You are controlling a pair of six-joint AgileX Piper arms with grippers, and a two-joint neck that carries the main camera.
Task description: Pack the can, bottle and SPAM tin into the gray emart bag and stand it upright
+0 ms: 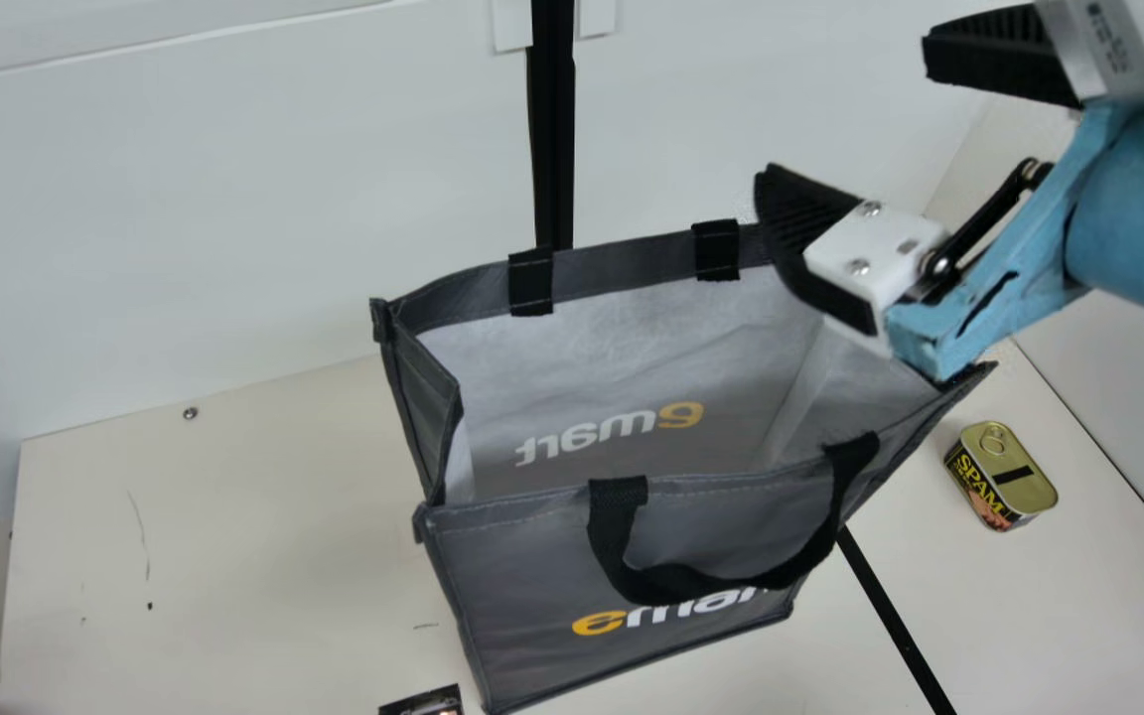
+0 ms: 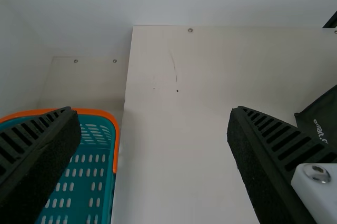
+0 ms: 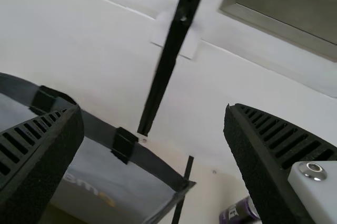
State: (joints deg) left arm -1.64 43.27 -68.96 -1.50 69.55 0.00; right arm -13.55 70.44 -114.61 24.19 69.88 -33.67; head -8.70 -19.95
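The gray emart bag [image 1: 532, 586] stands upright with its mouth open in the main view; its dark side [image 2: 322, 121] also shows in the left wrist view. My right gripper [image 1: 875, 149] is open, one finger over the bag's back right rim. In the right wrist view, the bag [image 3: 121, 192] lies beneath one finger of the open right gripper [image 3: 154, 116]. The SPAM tin [image 1: 1014, 482] is on the table, right of the bag. A purple can [image 3: 239, 212] is partly behind the other finger. My left gripper [image 2: 152, 116] is open over bare table.
A teal basket with an orange rim [image 2: 115, 145] sits beside the cream table [image 2: 174, 166] in the left wrist view. A small dark object [image 1: 423, 703] is cut off at the main view's bottom edge. A black post [image 1: 553, 149] stands against the white wall behind the bag.
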